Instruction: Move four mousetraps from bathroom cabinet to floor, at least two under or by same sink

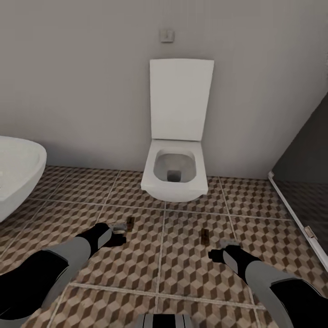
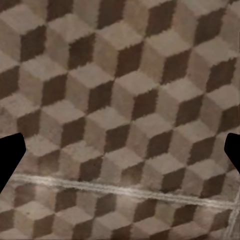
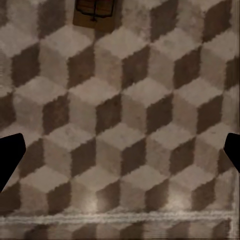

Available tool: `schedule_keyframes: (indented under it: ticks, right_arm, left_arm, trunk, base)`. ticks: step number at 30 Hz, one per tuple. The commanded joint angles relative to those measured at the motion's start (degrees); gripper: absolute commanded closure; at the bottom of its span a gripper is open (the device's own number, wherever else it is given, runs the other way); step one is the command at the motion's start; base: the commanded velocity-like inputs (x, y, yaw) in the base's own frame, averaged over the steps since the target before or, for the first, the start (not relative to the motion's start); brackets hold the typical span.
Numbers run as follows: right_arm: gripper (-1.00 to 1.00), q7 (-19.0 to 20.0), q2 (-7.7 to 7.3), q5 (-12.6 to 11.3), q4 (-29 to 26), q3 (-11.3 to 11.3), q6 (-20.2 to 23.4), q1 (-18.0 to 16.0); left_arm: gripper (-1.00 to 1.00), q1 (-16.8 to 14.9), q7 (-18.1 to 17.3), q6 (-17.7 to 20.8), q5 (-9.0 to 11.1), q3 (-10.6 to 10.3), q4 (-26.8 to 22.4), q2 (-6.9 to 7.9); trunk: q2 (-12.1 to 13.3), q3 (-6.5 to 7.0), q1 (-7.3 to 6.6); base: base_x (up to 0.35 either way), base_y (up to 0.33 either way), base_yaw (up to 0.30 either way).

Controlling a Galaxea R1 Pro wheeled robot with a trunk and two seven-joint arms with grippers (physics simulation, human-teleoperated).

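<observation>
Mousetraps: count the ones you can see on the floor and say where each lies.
2. One mousetrap lies on the tiled floor just ahead of the left gripper; the other mousetrap lies ahead of the right gripper. Others may be out of frame.

White toilet [image 1: 175, 171] against the grey wall [image 1: 82, 77], lid [image 1: 181, 98] raised upright, bowl open. Small square plate [image 1: 167, 35] on the wall above the lid. Rounded white washbasin at far left, near the wall. Dark glass panel [image 1: 307, 159] at right, its pale bottom rail [image 1: 296, 214] running along the floor with a small metal fitting [image 1: 310, 232] on it.
</observation>
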Motion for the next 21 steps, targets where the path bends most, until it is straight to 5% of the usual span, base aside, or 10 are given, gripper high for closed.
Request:
schedule_keyframes:
  ticks: [1,12,21]
  right_arm:
    - [-1.00,-0.24,-0.02,-0.59,-0.15,0.49,0.38,0.01]
    - [-1.00,-0.52,-0.09,-0.59,-0.13,0.49,1.75,0.15]
    - [-1.00,-0.58,-0.07,-0.52,-0.13,0.54,1.88,0.44]
  left_arm:
    - [-1.00,-0.02,0.25,0.24,0.63,-0.29,-0.03,0.01]
    - [-1.00,-0.02,0.23,0.68,0.72,-0.27,2.04,2.66]
    - [-1.00,-0.02,0.21,0.72,0.74,-0.09,2.79,3.26]
  trunk:
    - [0.00,0.19,-0.03]
    - [0.15,2.62,-0.32]
    - [0.27,4.62,-0.55]
  base:
    - [0.000,0.000,0.000]
    - [0.000,0.000,0.000]
    - [0.000,0.000,0.000]
